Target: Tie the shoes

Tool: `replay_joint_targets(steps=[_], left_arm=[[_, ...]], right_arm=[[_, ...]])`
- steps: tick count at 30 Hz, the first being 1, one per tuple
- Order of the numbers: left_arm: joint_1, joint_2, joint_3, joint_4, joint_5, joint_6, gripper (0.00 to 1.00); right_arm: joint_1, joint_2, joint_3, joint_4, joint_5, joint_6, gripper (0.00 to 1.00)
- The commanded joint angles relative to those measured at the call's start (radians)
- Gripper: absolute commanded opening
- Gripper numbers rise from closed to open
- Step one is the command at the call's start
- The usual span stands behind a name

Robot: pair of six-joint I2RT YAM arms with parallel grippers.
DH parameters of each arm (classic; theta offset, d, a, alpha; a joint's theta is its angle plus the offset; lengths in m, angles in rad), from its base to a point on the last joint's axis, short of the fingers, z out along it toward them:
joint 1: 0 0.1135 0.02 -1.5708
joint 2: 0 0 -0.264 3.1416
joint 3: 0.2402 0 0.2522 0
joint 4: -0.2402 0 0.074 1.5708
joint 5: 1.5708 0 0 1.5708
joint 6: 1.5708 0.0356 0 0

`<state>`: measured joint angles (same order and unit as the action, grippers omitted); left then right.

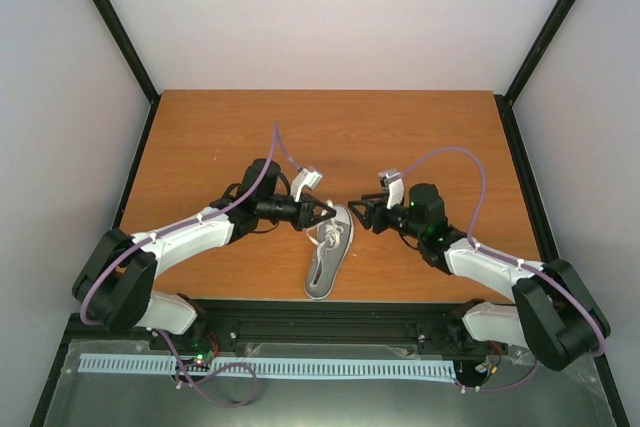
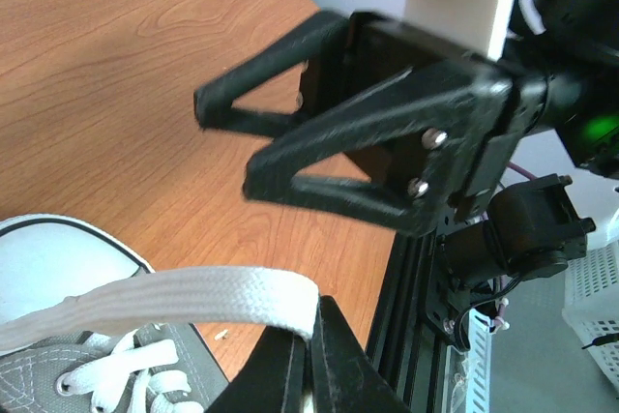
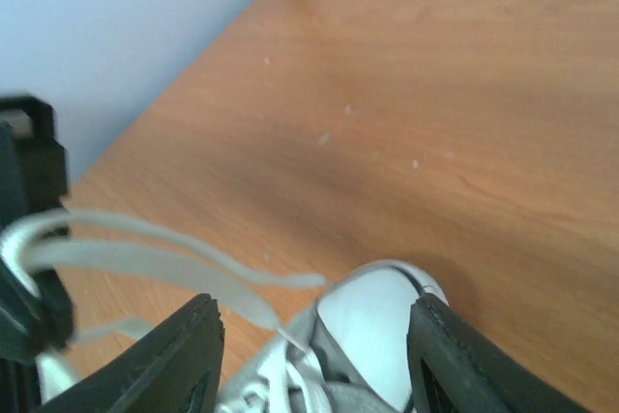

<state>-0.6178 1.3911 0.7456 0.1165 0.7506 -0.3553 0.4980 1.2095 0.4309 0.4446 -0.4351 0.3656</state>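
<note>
The wooden desk [image 1: 420,137] takes up the middle of the top view. The left arm [image 1: 190,237] and the right arm [image 1: 480,262] reach inward from the near edge, and their tips meet close together near the centre of the desk.

The shoe [image 1: 328,257], a single grey sneaker, lies on the desk between the two arms. Its white toe cap [image 3: 372,321] points away from the bases and its heel is towards the near edge. Both arm tips are above the toe end, well forward of the heel.

The left end effector [image 1: 330,214] hangs over the toe half of the shoe from the left. It is clenched on a flat white lace [image 2: 193,297], which runs from its closed tips back down to the lacing.

The right end effector [image 1: 354,209] faces it from the right, just beside it and not touching it. It is released: its fingers [image 3: 193,355] stand apart with nothing gripped. In its wrist view the toe cap lies below and between them, with lace loops drawn off to the left.
</note>
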Motion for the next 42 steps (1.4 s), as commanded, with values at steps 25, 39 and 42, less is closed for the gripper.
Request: replay_joint_targets(steps=[25, 39, 42], left_arm=[[0.007, -0.017, 0.003, 0.025, 0.009, 0.005, 0.01], [0.007, -0.025, -0.002, 0.014, -0.047, 0.009, 0.05], [0.007, -0.014, 0.002, 0.014, -0.046, 0.007, 0.07]], right_arm=[[0.186, 0.32, 0.111, 0.082, 0.058, -0.22, 0.28], [0.186, 0.038, -0.002, -0.119, 0.218, -0.188, 0.03], [0.186, -0.035, -0.013, -0.212, 0.23, -0.168, 0.03]])
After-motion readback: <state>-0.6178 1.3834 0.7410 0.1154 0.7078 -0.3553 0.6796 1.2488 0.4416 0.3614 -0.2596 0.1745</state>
